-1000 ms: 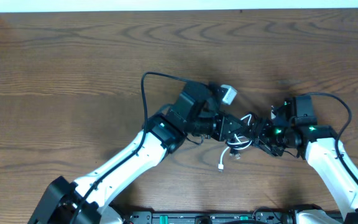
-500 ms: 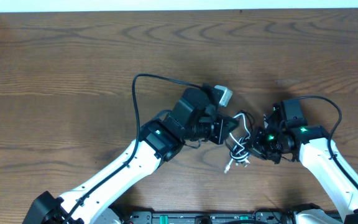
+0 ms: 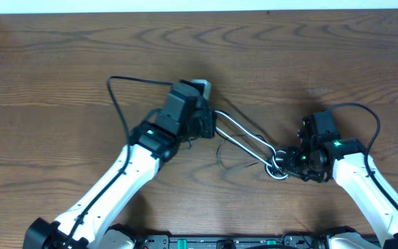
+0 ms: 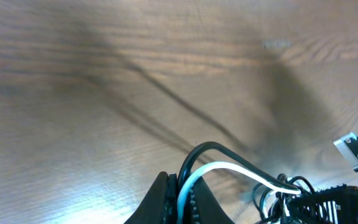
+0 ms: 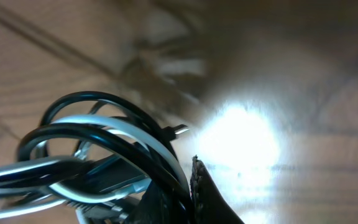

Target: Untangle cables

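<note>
The cables (image 3: 244, 138), one white and the others black, stretch taut across the table between my two grippers. My left gripper (image 3: 211, 123) is shut on their left end. In the left wrist view the white and a black cord (image 4: 225, 167) run out from between its fingertips (image 4: 182, 194). My right gripper (image 3: 287, 162) is shut on the knotted loops (image 3: 276, 167) at the right end. The right wrist view shows those black and white loops (image 5: 98, 140) bunched against my gripper (image 5: 188, 186), with a small plug tip (image 5: 180, 129) sticking out.
A thin dark strand (image 3: 224, 158) hangs or lies under the stretched cords. The thick black arm cable (image 3: 116, 93) loops out left of my left arm. The wooden table (image 3: 61, 62) ends at a pale strip along the back.
My left gripper has pulled left and toward the back, drawing the cables from a loose clump into a taut line. The right gripper has shut on the clump and stayed nearly in place.
</note>
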`<state>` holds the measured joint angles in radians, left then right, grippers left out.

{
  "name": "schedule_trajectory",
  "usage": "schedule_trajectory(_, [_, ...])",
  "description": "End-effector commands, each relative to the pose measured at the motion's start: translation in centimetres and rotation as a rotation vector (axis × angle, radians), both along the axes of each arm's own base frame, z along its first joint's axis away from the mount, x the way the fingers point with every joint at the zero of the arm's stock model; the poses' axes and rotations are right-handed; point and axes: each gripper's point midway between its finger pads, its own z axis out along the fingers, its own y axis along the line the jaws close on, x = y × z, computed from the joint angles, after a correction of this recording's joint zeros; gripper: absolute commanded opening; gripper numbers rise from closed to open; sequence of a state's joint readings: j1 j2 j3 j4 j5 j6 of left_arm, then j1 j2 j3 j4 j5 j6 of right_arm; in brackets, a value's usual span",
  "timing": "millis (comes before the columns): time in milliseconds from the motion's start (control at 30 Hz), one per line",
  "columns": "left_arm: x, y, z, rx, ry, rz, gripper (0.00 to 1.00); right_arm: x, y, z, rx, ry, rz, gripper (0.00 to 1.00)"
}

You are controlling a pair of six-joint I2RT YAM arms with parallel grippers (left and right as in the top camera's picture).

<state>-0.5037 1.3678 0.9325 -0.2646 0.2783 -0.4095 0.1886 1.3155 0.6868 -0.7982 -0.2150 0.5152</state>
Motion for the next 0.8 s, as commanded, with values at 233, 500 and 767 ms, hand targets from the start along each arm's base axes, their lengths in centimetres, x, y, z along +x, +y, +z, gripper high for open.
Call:
schedule_trajectory(233, [2.0, 6.4, 4.5, 0.010, -0.122, 0.178, 0.41, 2.6, -1.6, 0.1, -0.109, -0.115, 0.014, 0.01])
schedule_trajectory(500, [-4.5, 1.6, 0.2, -0.046, 0.177, -0.071, 0.56, 5.3, 4.3, 2.8, 0.202, -0.291, 0.218, 0.01])
schedule_trajectory(767, [-8.8, -3.9, -0.2, -0.138, 0.275, -0.302, 0.66, 7.7, 8.0, 6.7, 0.451, -0.426, 0.221, 0.01])
